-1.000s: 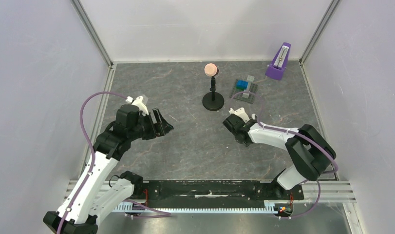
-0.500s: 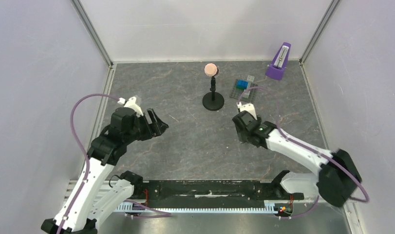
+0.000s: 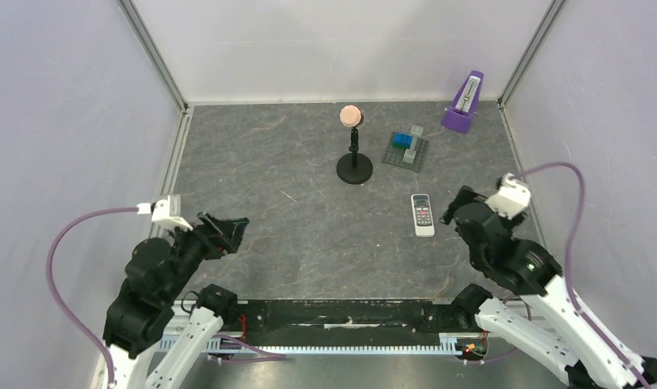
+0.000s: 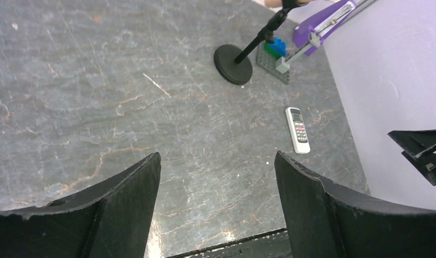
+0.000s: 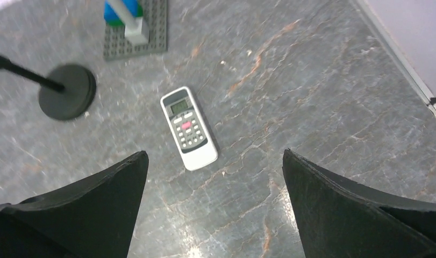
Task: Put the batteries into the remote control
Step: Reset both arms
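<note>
The remote control (image 3: 422, 214) lies flat on the grey table, buttons up, right of centre. It also shows in the right wrist view as the remote control (image 5: 188, 128) and, smaller, in the left wrist view as the remote control (image 4: 297, 129). My right gripper (image 3: 457, 209) hovers just right of it, open and empty; in its own view the right gripper (image 5: 215, 153) stands wide above the remote's near end. My left gripper (image 3: 228, 231) is at the near left, far from the remote, and the left gripper (image 4: 216, 157) is open over bare table. The batteries are out of view.
A black stand with a pink ball (image 3: 354, 154) rises at the back centre. Right of it sits a grey plate with blue blocks (image 3: 407, 150), and a purple metronome (image 3: 463, 104) fills the back right corner. Walls close three sides; a black rail (image 3: 341, 312) runs along the near edge.
My right gripper opened, let the remote go onto the table and drew back to the right. The left arm pulled back toward the near left, staying open.
</note>
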Robot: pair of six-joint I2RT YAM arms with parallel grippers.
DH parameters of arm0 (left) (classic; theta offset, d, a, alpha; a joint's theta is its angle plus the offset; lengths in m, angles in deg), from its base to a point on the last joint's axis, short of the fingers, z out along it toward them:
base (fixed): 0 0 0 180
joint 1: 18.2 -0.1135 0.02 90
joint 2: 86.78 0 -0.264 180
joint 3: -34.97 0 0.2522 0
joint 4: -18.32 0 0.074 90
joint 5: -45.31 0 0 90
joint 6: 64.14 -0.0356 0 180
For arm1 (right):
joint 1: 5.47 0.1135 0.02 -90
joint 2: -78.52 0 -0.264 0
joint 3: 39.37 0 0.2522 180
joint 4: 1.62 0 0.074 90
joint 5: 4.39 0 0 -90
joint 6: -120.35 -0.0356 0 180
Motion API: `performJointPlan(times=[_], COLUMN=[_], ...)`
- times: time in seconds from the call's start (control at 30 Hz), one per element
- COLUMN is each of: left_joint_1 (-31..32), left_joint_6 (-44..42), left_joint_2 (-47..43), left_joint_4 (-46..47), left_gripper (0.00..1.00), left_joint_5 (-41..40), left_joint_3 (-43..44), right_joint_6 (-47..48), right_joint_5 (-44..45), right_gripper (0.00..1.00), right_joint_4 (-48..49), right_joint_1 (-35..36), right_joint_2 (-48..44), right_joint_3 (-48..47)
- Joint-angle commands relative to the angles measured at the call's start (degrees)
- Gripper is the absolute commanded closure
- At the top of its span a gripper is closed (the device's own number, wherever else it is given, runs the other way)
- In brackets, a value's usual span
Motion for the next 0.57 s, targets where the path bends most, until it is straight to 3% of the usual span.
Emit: performJointPlan(times=[0.0, 0.23, 0.53], left_joint_1=[-0.01, 0.06, 0.05], left_joint_6=[-4.92, -4.1, -4.58], left_joint_2=[-5.26, -7.49, -5.82], left_joint_4=[0.27, -4.71, -7.64], left_gripper=[0.17, 0.16, 0.16], left_joint_5=[0.37, -1.98, 0.74], left_joint_3=[0.51, 3.41, 5.22], right_joint_6=[-10.77, -14.48, -14.48], right_joint_5=[9.17, 12.41, 9.43], right_gripper=[0.02, 0.02, 0.02], right_joint_4=[-9.36, -13.02, -13.02], right_joint_1=[-0.11, -0.11, -0.09], right_joint_2=[-5.22, -12.64, -14.13], right_joint_3=[-3.11, -5.86, -5.38])
